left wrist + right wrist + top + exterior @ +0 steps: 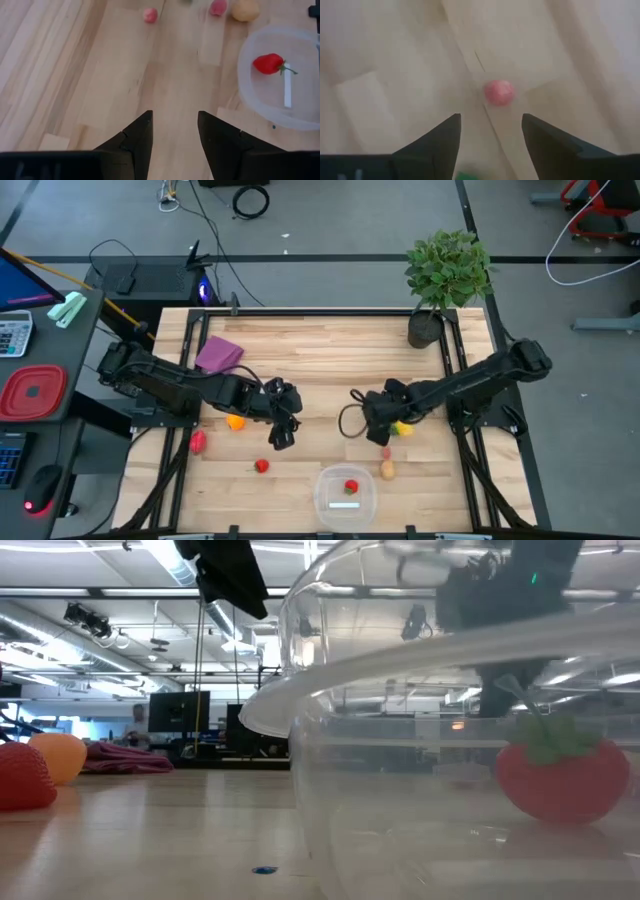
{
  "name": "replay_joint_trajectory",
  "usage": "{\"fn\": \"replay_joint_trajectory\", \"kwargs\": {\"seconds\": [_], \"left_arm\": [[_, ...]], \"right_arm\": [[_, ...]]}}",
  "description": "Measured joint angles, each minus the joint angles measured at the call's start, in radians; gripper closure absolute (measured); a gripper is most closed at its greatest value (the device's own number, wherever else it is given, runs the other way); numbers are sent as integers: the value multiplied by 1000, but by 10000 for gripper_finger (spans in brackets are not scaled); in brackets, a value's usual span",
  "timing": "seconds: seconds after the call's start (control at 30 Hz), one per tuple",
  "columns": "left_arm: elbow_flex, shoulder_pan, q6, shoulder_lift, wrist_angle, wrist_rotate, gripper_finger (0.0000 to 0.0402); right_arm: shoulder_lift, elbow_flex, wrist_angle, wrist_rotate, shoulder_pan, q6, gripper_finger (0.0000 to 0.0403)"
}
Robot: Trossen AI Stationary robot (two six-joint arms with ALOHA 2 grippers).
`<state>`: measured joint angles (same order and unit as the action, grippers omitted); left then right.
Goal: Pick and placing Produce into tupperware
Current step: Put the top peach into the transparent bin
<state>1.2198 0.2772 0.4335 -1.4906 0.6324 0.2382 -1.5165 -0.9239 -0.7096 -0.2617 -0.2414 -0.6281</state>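
The right claw (491,131), open above the pink produce piece (499,92) near the tupperware (345,496), should descend centred before pinching; the left claw (174,131) waits open.

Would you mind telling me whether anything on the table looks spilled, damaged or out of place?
Nothing stands out. The tupperware sits upright with one red piece inside, and the other produce lies loose on the table.
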Motion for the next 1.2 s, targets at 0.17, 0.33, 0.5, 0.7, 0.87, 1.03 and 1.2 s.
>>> {"fn": "replay_joint_trajectory", "kwargs": {"seconds": [0.17, 0.33, 0.5, 0.7, 0.87, 1.03, 1.2], "left_arm": [[0, 9, 0, 0, -11, 0, 239], [0, 8, -1, 0, -13, 0, 239], [0, 6, -2, 0, -17, 1, 239], [0, 6, -1, 0, -31, 1, 239], [0, 6, -1, 0, -40, 1, 239], [0, 6, 0, 0, -40, 1, 239], [0, 6, 0, 0, -39, 1, 239]], "right_arm": [[-2, 124, 168, 44, 106, 60, 181], [0, 129, 228, 94, 167, 134, 183], [-4, 128, 310, 180, 189, 154, 183], [-13, 129, 300, 168, 184, 98, 183], [-20, 129, 293, 146, 155, 77, 183], [-63, 129, 288, 100, 131, 52, 183], [-117, 129, 288, 85, 127, 44, 183]]}}
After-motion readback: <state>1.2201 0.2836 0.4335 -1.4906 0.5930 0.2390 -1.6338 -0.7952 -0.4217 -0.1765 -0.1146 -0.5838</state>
